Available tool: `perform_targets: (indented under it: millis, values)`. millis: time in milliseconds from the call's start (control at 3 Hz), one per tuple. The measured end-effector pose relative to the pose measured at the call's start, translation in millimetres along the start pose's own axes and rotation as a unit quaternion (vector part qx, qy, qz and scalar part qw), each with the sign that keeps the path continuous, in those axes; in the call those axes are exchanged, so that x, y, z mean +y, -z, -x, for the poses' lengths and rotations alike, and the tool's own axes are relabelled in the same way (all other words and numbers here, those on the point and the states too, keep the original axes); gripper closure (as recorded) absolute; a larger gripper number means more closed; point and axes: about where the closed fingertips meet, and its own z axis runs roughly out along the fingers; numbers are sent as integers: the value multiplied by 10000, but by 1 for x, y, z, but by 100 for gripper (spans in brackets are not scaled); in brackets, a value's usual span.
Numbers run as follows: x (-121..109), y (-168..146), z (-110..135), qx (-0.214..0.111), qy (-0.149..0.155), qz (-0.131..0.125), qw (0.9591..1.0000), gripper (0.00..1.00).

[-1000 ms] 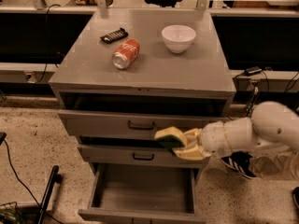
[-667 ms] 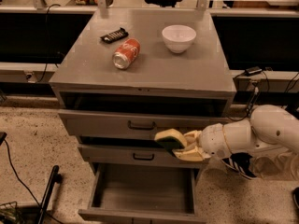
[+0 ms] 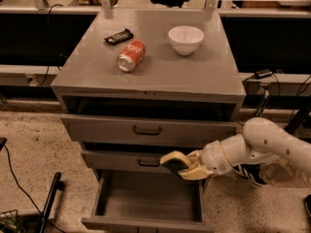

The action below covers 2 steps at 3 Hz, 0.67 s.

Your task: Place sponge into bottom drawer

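Observation:
My gripper (image 3: 181,166) reaches in from the right and is shut on the sponge (image 3: 171,160), a pale-yellow block with a dark underside. It holds the sponge in front of the middle drawer, just above the back of the bottom drawer (image 3: 148,202). The bottom drawer is pulled out, a deep grey tray with nothing showing inside. My white arm (image 3: 262,147) extends to the right.
On the grey cabinet top (image 3: 194,72) lie a tipped red soda can (image 3: 131,55), a white bowl (image 3: 185,39) and a dark snack bar (image 3: 119,36). The two upper drawers (image 3: 146,129) have dark handles. Cables and a dark stand (image 3: 48,203) are on the speckled floor at left.
My gripper and the sponge have shifted down toward the open bottom drawer. Nothing else moved.

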Motion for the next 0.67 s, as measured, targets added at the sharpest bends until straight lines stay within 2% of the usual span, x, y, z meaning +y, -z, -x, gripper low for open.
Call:
perform_targets:
  millis: [333,667]
  values:
    - [-6,-13,-31,107,-118,129,9998,100]
    - [-10,-4,-46,182,79,-136,9997,100]
